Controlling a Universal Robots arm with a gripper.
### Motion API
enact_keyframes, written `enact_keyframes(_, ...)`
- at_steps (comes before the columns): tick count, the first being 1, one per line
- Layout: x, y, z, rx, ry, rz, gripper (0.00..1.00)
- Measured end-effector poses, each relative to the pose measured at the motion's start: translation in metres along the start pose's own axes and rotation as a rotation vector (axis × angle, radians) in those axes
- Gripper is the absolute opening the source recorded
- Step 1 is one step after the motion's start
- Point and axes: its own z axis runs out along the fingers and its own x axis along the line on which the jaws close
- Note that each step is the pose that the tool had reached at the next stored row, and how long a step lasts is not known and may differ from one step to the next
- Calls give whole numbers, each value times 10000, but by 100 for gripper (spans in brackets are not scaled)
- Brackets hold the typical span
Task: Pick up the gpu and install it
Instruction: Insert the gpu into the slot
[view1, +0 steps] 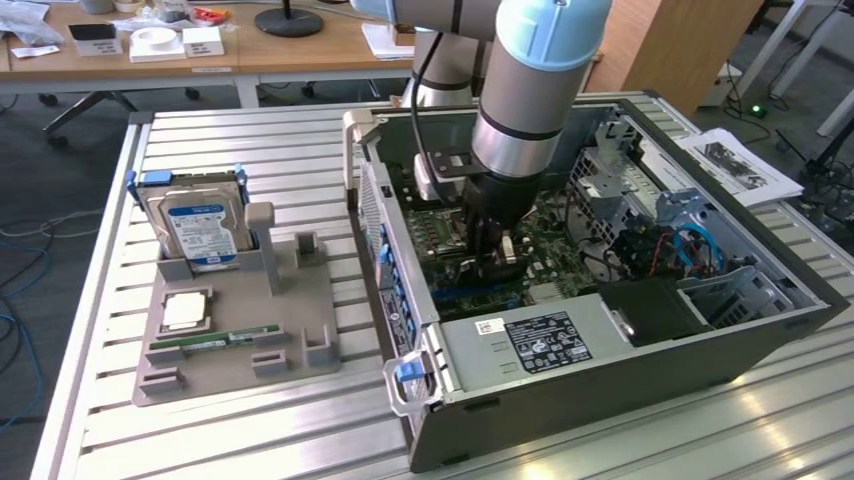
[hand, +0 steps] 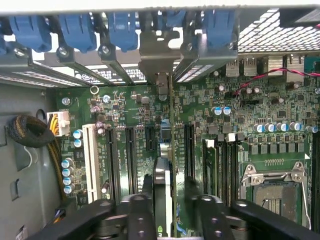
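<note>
Inside the open computer case (view1: 601, 370), the gripper (view1: 497, 258) hangs directly over the gpu (hand: 163, 175). The card stands on edge in a motherboard (hand: 125, 105) slot. In the exterior view its long axis runs roughly nine to three o'clock, with its metal bracket (hand: 159, 55) at the rear wall. The fingers (hand: 145, 200) flank it, seemingly parted, with a sliver of gap. Empty expansion slots (hand: 131, 155) lie on either side.

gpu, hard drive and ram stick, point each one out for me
gpu (hand: 163, 180), wrist view, top edge of the card
hard drive (view1: 200, 225), exterior view, blue-white label
ram stick (view1: 214, 339), exterior view, middle of the green strip
</note>
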Motion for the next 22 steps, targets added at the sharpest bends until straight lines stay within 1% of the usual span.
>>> enact_keyframes(1,1,0,-1,-1,3,-1,40)
enact_keyframes(2,1,0,-1,-1,3,0,46)
enact_keyframes(8,1,0,-4,-1,2,0,46)
enact_keyframes(11,-1,-1,-50,-2,0,-1,46)
enact_keyframes(16,-6,-2,-180,-2,-1,0,46)
enact_keyframes(22,-5,-2,-184,-2,-1,-1,46)
